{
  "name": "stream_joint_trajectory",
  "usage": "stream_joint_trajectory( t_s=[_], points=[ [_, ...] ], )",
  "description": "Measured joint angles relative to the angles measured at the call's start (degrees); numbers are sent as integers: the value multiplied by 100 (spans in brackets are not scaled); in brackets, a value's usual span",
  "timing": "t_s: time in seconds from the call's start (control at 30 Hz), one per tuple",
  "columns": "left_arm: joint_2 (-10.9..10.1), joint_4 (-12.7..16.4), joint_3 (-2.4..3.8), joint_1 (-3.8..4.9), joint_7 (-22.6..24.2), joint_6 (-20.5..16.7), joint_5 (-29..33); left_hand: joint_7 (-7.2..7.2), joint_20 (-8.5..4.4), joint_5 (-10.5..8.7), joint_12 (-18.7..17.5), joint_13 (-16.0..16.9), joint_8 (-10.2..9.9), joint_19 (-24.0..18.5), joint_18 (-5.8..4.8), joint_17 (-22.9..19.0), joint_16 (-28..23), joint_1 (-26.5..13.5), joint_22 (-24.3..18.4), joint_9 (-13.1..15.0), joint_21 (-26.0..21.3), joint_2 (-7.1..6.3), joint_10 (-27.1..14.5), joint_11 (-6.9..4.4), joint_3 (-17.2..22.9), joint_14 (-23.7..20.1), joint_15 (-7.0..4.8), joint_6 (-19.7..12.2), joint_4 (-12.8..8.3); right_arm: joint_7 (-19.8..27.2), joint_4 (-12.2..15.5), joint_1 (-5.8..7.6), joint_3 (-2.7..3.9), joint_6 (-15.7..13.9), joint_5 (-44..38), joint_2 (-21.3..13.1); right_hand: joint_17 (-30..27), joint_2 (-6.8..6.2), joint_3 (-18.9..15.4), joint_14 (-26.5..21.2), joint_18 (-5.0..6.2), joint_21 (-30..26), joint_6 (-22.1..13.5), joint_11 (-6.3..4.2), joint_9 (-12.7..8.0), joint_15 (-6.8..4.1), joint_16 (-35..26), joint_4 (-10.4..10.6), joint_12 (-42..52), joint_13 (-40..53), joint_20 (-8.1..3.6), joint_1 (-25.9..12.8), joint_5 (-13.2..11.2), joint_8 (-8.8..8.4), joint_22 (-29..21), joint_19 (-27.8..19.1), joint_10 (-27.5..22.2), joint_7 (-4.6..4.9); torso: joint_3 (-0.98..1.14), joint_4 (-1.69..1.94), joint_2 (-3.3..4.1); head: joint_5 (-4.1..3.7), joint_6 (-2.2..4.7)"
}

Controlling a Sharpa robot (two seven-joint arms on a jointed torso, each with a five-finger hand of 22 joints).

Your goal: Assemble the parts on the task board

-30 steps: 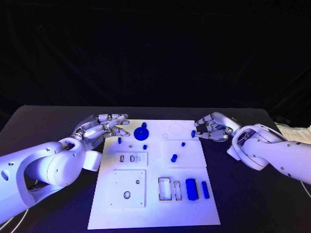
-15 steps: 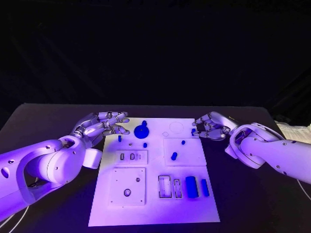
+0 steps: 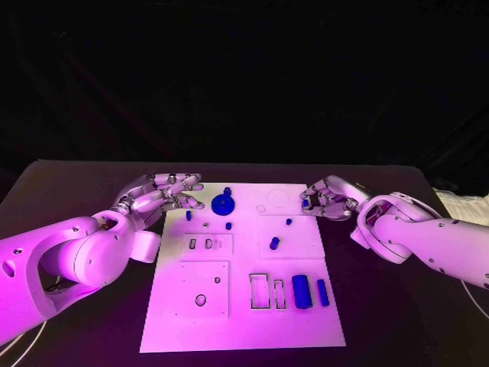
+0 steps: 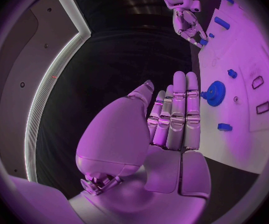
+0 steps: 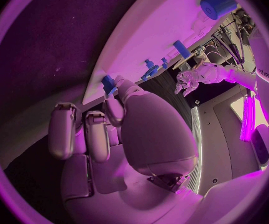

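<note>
A white task board lies in the middle of a black table, its long side running away from the robot.

The left hand sits at the board's far left corner, fingers straight and held together, gripping nothing. In the left wrist view the fingertips reach close to a round blue gear, which stands on the board near that corner; whether they touch it cannot be told.

The right hand sits at the board's far right edge with its fingers curled inward. A small blue part shows at the board's edge, just beside the tip of the thumb. Whether the hand actually grips this part cannot be told.

Near the board's middle lies a short blue peg. Toward the near right, a blue block and a slimmer blue bar lie side by side, next to 2 empty rectangular slots.
</note>
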Motion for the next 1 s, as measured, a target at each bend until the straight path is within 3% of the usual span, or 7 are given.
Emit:
stream_joint_trajectory(
  t_s=[1.0],
  points=[
    [-4,-5,0,0,-14,2,-1,0,0,0,0,0,0,0,0,4,0,0,-2,0,0,0,0,0,0,0,0,0,0,-122,-80,-13,4,31,-114,79,4,-13,-16,0,0,0,37,0,-1,0,0,-15,-1,-2,0,-80,38,21,-2,0,0,3,3,1,-2,-20,-8]
  ],
)
